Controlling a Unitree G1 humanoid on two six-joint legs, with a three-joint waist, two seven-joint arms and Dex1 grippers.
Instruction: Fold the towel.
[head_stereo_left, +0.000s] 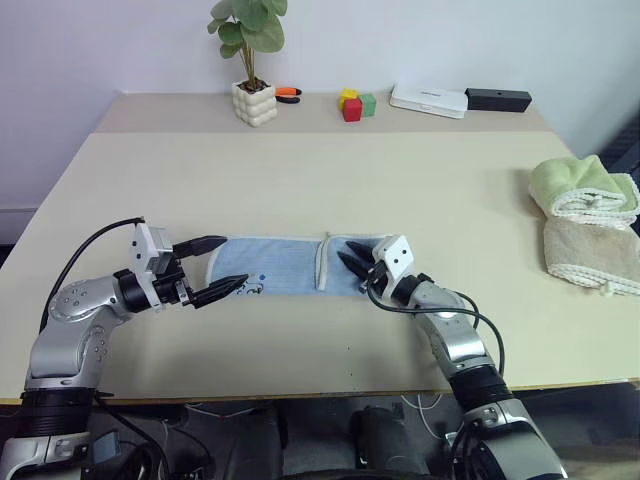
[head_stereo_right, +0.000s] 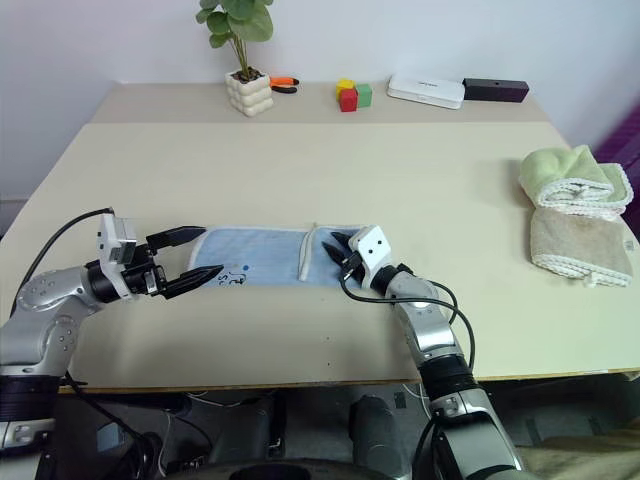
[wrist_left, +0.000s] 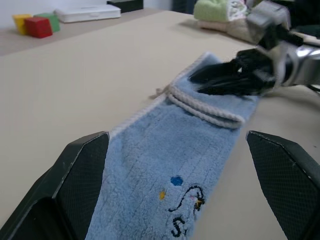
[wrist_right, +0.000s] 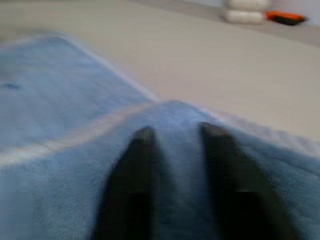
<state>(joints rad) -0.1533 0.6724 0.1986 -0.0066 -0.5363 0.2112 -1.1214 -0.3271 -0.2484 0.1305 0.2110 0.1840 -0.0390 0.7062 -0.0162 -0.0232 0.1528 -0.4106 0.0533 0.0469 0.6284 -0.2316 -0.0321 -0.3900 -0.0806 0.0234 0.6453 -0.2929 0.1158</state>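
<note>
Two hands meet the towel (head_stereo_left: 285, 268), which lies flat in the lower middle of the surface (head_stereo_left: 330, 170). The left hand (head_stereo_left: 218, 269) gapes wide around its left end, gripping nothing. The right hand (head_stereo_left: 352, 260) rests on the folded-over right part, fingers slightly parted. Farther back stands a plant (head_stereo_left: 252, 55).
</note>
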